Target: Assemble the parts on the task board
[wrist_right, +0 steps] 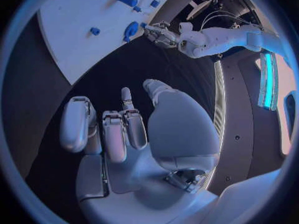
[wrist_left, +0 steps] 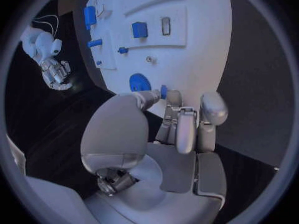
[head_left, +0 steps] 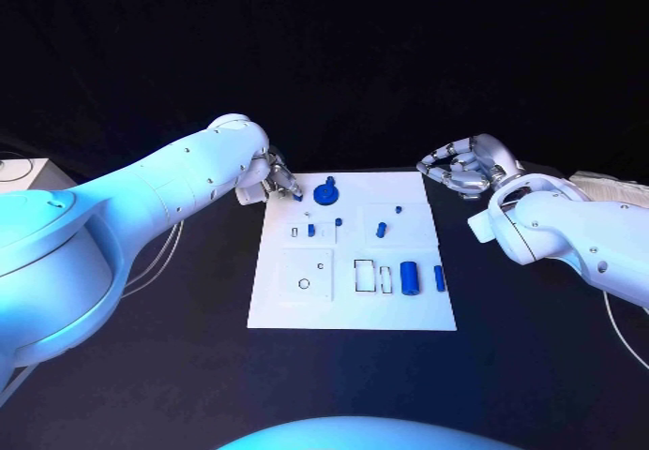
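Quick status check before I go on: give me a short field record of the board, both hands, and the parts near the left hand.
board: white task board mid-table, blue parts on it
left hand: left hand at the board's far left corner, fingertips at a small blue piece; grasp unclear
nearby part: round blue part beside those fingers
right hand: right hand off the board's far right corner, fingers curled, holding nothing
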